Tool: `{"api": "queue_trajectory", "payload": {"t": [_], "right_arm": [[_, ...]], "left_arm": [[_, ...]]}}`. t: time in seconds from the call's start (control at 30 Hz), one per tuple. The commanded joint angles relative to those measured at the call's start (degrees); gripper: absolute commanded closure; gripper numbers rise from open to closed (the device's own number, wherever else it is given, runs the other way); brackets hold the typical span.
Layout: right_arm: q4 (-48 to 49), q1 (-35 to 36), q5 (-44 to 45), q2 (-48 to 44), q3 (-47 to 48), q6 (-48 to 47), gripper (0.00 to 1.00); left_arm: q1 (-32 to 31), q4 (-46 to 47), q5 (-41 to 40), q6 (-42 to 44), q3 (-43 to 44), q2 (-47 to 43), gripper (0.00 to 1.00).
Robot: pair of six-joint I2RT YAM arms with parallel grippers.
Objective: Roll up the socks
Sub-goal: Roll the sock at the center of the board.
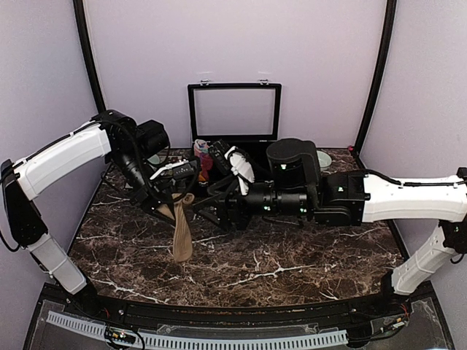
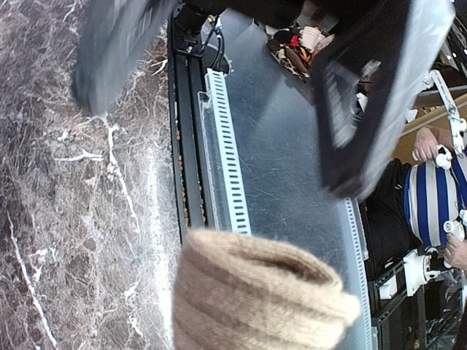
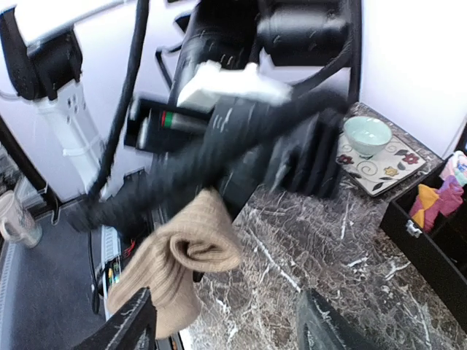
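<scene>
- Tan-brown socks (image 3: 179, 259) hang as a ribbed strip from the left gripper (image 1: 174, 205). The top end is doubled over into a loose first turn. The lower end trails toward the marble table (image 1: 292, 270), though from above it is hard to say whether it touches the slab.
- Left gripper: jaws pinched almost together on the fabric near the fold.
- Right gripper (image 3: 228, 306): fingers spread wide with nothing between them, facing the socks from just beside them.
- Step in hand, as judged: the start of rolling this pair. One arm presents the fabric and the other is poised to share it.
- Next move, as judged: the right fingers need to close on free fabric below the fold, clear of the left fingers, so the turn tightens rather than pulls out.
- Farther out: a black box (image 3: 427, 251) holds coloured bundles (image 3: 430, 200). A pale green bowl (image 3: 367, 133) sits on a flowered plate (image 3: 387, 166).
- Writing: none legible. A white patch (image 3: 233, 84) on the left gripper is blurred.
</scene>
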Motion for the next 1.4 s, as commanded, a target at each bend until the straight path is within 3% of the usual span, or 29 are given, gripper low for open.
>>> {"api": "queue_trajectory", "payload": {"t": [0.0, 0.27, 0.5, 0.77, 0.97, 1.13, 1.27, 1.33, 1.37], "right_arm": [[2.18, -0.56, 1.16, -3.41, -0.17, -0.97, 0.32], [1.57, 0.82, 5.82, 5.8, 6.86, -0.06, 0.3], [5.33, 1.67, 11.56, 7.87, 4.85, 0.47, 0.33], [9.85, 0.12, 9.21, 6.76, 1.18, 1.33, 0.57], [7.71, -0.04, 5.42, 6.72, 3.08, 0.18, 0.58], [7.83, -0.55, -0.71, 6.78, 3.95, -1.2, 0.83], [6.88, -1.18, -4.44, 6.72, 4.35, -1.77, 0.95], [5.73, -1.36, -4.97, 6.75, 4.74, -2.22, 0.95], [5.16, -1.38, -5.36, 6.72, 5.01, -2.58, 0.89]], "left_arm": [[0.08, 0.25, -2.32, -3.23, 1.52, 1.08, 0.99], [0.12, 1.22, -3.54, -4.68, 1.4, 1.47, 0.98], [0.12, -0.95, -1.57, -2.73, 1.48, 1.44, 0.98], [0.06, -1.55, 0.19, -1.49, 0.82, -0.32, 0.97], [0.04, -1.63, 2.2, -1.17, 0.93, -0.97, 0.96], [0.04, -1.63, 3.39, -0.39, 0.57, -2.01, 0.94], [0.04, -1.64, 3.91, -0.07, 0.3, -2.55, 0.94], [-0.05, -1.63, 3.89, 0.28, 0.16, -2.86, 0.94], [-0.1, -1.63, 3.9, 0.35, 0.12, -2.96, 0.94]]}}
